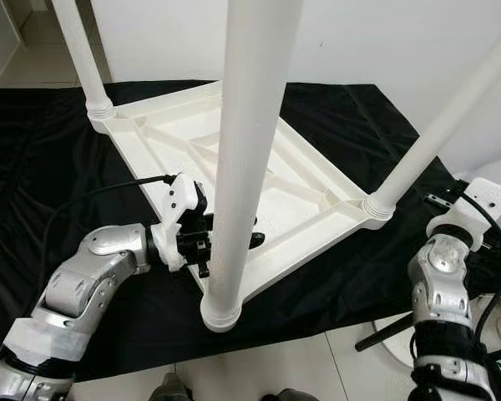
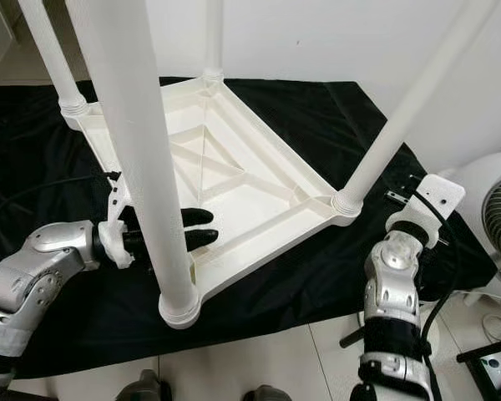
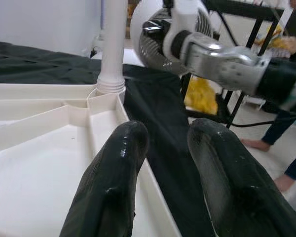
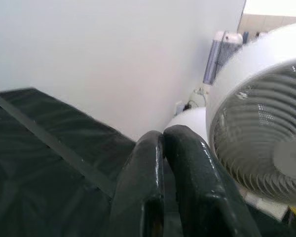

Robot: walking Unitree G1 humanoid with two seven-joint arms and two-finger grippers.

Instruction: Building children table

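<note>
A white plastic children's table [image 1: 184, 125] lies upside down on a black cloth [image 1: 33, 150], with its round white legs pointing up. The front leg [image 1: 246, 150] stands in its corner socket close to me. Another leg [image 1: 451, 117] rises at the right corner, one [image 1: 82, 50] at the back left, and a far one [image 2: 211, 33]. My left gripper [image 2: 209, 227] reaches in behind the front leg, open. Its black fingers [image 3: 123, 148] are above the table's front rim [image 3: 106, 106]. My right gripper [image 4: 163, 136] is shut on nothing, held off the table's right side beside the fan.
A white fan [image 2: 497, 217] stands on the floor at the right, close to my right arm [image 1: 438, 276]. A white wall runs behind the cloth. In the left wrist view a black rack [image 3: 237, 94] and a person's bare feet [image 3: 286, 180] lie beyond the cloth.
</note>
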